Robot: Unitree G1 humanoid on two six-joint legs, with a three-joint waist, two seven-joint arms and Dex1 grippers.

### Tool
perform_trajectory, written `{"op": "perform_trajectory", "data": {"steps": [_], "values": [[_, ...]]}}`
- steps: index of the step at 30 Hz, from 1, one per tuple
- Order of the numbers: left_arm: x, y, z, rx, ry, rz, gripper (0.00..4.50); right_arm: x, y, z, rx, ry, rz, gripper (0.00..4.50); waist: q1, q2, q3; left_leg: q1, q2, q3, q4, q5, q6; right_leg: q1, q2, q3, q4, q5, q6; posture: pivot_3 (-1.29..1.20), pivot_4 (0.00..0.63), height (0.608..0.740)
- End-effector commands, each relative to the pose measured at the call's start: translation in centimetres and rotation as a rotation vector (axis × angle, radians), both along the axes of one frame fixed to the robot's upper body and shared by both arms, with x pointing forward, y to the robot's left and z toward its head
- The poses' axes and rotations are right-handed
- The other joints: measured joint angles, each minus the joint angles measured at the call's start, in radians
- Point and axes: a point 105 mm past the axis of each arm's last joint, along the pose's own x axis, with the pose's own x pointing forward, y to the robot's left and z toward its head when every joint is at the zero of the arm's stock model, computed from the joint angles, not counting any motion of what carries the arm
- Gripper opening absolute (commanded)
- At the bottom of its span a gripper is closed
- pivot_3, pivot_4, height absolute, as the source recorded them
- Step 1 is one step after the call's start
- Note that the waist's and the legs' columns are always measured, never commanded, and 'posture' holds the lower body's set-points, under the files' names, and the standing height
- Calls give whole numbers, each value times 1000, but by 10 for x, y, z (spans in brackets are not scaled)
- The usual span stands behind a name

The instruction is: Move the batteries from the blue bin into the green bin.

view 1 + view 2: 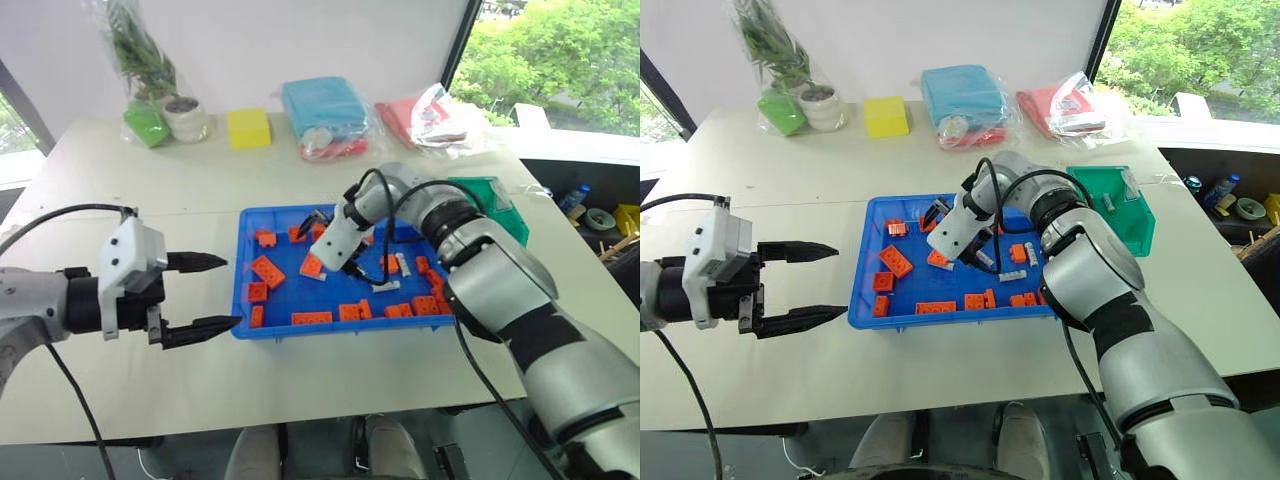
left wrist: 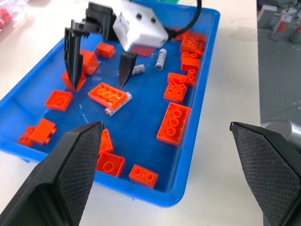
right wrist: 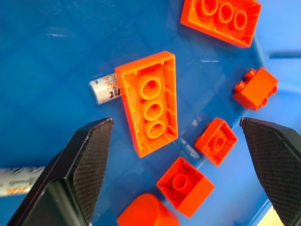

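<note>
The blue bin [image 1: 240, 300] lies mid-table, holding orange bricks [image 1: 267, 270] and grey batteries [image 1: 385, 286]. My right gripper [image 1: 325, 255] hangs open over the bin's middle, fingers pointing down, nothing between them. In the right wrist view the right gripper [image 3: 176, 122] straddles an upturned orange brick [image 3: 148, 101] that partly covers one battery [image 3: 102, 89]; another battery [image 3: 19, 181] lies beside a finger. My left gripper [image 1: 232, 292] stands open and empty just outside the bin's left rim, facing the bin. The green bin [image 1: 500, 205] sits beyond the blue bin's right end.
Along the table's far side stand a bagged plant [image 1: 150, 70], a lime-green block [image 1: 146, 125], a yellow block [image 1: 249, 128], a light blue packet [image 1: 322, 105] and a red packet [image 1: 425, 120]. The table's right edge runs close behind the green bin.
</note>
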Motion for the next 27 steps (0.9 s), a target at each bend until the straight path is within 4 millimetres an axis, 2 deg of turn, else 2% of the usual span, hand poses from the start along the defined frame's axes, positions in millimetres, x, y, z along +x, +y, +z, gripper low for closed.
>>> {"op": "perform_trajectory", "data": {"steps": [1,12,15,18,27], "values": [[1,-2,13,4,-56,-6,4500,-1,8,-1,19,-25,20,4439,0,0,0,0,0,0,0,0,0,0,0,0,0,0,0,0,150,704],[7,-6,18,-8,-85,-17,4500,-2,6,-16,80,17,-17,4439,-1,-2,-1,3,0,0,0,0,0,5,0,1,6,0,0,0,150,704],[9,-6,19,-8,-89,-18,4500,-3,6,-17,100,29,-20,3552,-1,-2,-1,7,0,1,0,0,0,7,0,2,6,-2,2,0,150,704],[12,-6,20,-10,-97,-22,4500,-1,8,-13,141,19,-38,2108,0,-3,-1,9,0,1,-1,0,0,8,0,3,6,-2,1,0,150,704],[18,-9,21,-12,-111,-34,4500,1,25,-2,252,3,-48,2108,-2,-4,0,10,0,3,-1,0,0,8,0,5,7,-2,1,0,150,704]]}}
